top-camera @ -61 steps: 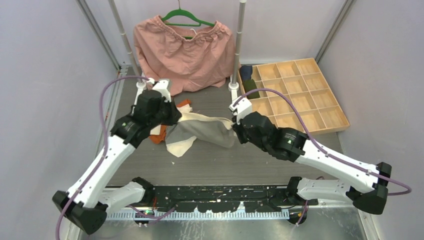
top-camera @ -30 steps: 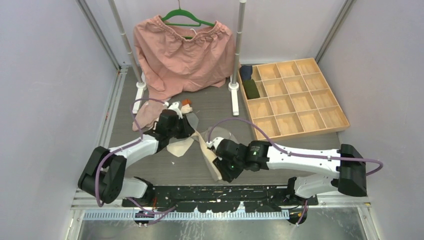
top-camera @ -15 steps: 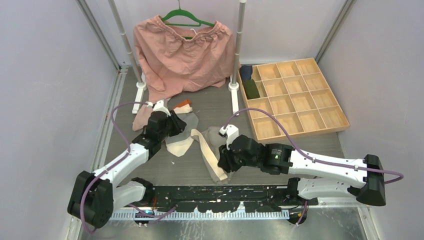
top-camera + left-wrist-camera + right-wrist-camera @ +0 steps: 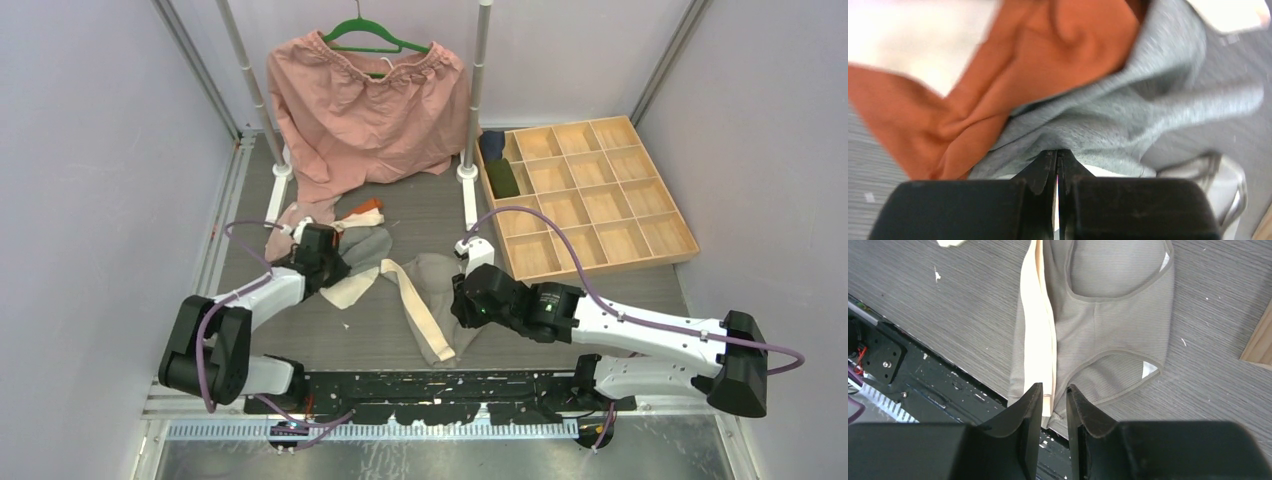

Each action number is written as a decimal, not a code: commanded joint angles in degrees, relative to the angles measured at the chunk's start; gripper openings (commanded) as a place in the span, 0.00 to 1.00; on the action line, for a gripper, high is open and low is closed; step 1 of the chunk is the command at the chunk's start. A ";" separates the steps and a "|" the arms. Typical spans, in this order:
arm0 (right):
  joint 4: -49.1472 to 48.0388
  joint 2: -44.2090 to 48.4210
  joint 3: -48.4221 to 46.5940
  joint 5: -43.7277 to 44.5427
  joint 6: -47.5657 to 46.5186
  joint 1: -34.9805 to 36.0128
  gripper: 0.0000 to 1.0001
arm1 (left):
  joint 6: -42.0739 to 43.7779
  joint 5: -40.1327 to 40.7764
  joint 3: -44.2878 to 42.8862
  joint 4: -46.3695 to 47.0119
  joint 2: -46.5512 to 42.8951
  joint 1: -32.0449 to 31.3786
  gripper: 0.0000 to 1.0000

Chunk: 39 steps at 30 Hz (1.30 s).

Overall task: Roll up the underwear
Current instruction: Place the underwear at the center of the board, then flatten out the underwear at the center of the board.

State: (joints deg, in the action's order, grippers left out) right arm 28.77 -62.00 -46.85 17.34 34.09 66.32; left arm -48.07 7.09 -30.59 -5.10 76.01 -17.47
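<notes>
Left gripper [image 4: 1057, 152]: clenched, tips at grey underwear [image 4: 1128, 110] beside orange underwear [image 4: 1013, 75]; grasp indeterminable.
Right gripper [image 4: 1054, 390]: narrowly parted, empty, above flat taupe underwear [image 4: 1113, 335]; cream cloth strip [image 4: 1040, 340] overlying it.

A grey, wood-grained table [image 4: 330, 345] is enclosed on the left, right and far sides by plain pale lilac walls [image 4: 90, 150]. Two upright metal poles [image 4: 477, 90] are set on white feet at the far side, and slanted metal struts [image 4: 185, 50] are seen in the far corners. A wooden tray [image 4: 610, 267], divided into square compartments, is placed at the far right. A black rail [image 4: 440, 385] is fixed along the near edge. Everything is lit softly and evenly.
</notes>
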 commanded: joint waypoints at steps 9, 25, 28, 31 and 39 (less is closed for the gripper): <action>-2.23 -2.99 0.86 0.28 3.65 -5.48 0.30 | 0.91 -1.98 -5.36 -5.51 -0.18 11.87 0.02; -4.92 -16.91 2.21 -13.72 6.08 -7.17 0.09 | 1.77 -9.48 1.72 -3.28 -15.60 -5.65 0.10; -5.78 -17.36 2.82 -16.47 6.08 -6.86 0.09 | 1.96 -10.80 2.72 -1.24 -15.12 -6.68 0.05; -6.79 -17.37 3.44 -19.23 6.19 -5.88 0.08 | 2.51 -12.54 2.86 0.45 -13.89 -6.70 0.02; -6.78 -20.30 3.13 -19.04 6.26 -5.06 0.08 | 2.76 -13.87 3.17 1.85 -12.20 -6.78 0.01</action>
State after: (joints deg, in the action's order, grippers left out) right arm 22.09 -80.73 -42.78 -2.26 39.62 60.82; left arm -46.17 -5.28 -27.79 -6.33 63.66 -24.01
